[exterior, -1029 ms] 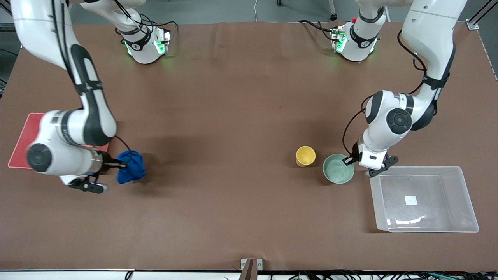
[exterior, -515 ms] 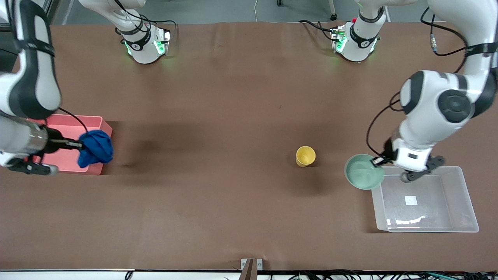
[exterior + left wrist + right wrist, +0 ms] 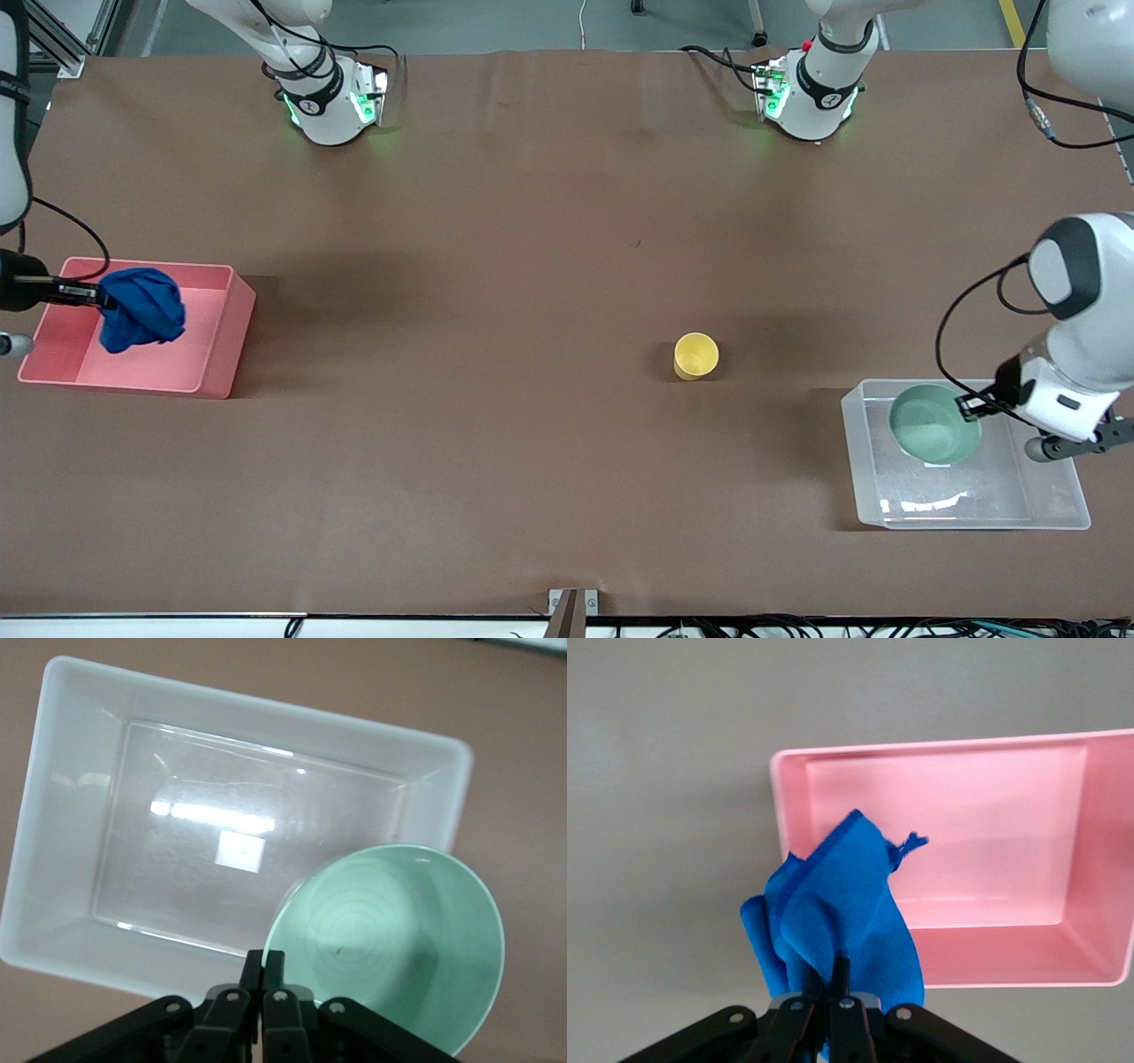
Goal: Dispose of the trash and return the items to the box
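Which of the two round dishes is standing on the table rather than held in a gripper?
The yellow cup. It stands alone on the table, while the green bowl is gripped by its rim in the left gripper over the clear tub.

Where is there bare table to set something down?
Bare table runs from the pink bin to the yellow cup, and below the cup. Crowded: the clear box, with the left tool holding the green bowl over it.

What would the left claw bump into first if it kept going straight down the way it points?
Probably the floor of the clear box. The left claw is shut on the green bowl and hangs over the box, so the bowl itself would likely touch down first. How high it hangs is unclear.
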`<action>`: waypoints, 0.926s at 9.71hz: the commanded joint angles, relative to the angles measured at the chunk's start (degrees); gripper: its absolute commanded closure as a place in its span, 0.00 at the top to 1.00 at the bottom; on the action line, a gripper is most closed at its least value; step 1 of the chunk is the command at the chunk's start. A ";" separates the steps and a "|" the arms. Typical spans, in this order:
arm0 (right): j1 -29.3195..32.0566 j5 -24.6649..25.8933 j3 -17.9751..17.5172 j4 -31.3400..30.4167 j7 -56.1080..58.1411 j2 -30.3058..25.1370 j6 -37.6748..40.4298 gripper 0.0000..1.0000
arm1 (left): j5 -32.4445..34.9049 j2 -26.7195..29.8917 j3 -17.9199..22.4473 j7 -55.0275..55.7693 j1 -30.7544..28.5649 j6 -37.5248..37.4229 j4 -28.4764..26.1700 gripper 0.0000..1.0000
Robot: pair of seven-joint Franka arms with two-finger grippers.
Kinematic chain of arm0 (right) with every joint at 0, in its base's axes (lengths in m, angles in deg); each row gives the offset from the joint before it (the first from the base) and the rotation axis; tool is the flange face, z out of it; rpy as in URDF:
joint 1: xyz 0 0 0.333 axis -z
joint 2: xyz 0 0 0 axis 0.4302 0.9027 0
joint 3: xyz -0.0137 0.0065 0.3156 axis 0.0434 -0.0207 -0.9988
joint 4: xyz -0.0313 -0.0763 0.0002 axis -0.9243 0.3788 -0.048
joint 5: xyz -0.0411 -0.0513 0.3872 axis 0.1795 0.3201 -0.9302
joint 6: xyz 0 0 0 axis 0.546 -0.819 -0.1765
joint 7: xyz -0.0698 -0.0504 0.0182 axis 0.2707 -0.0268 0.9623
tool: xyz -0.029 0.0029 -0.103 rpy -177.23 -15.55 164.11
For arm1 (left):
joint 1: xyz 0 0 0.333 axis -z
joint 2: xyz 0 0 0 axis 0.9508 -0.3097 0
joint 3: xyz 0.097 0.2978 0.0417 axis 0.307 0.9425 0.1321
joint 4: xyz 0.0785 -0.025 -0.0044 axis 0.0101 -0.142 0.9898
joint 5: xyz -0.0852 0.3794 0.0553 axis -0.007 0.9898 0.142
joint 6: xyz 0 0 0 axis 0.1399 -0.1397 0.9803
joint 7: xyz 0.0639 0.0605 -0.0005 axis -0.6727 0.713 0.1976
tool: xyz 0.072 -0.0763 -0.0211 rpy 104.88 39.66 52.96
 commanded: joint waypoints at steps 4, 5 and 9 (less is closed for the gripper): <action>8.28 0.50 -1.01 -7.44 14.02 4.86 -15.61 0.19 | 0.91 -11.91 -0.49 -6.15 -2.40 0.04 7.08 0.00; 8.81 0.50 -1.01 -7.26 14.11 5.66 -16.05 0.30 | 1.08 -12.09 -0.49 -6.15 -2.40 0.04 6.91 0.00; 6.90 0.50 -1.36 -4.37 13.33 5.14 -15.62 1.00 | 0.91 -14.90 -0.49 -7.47 -2.32 0.39 7.08 0.03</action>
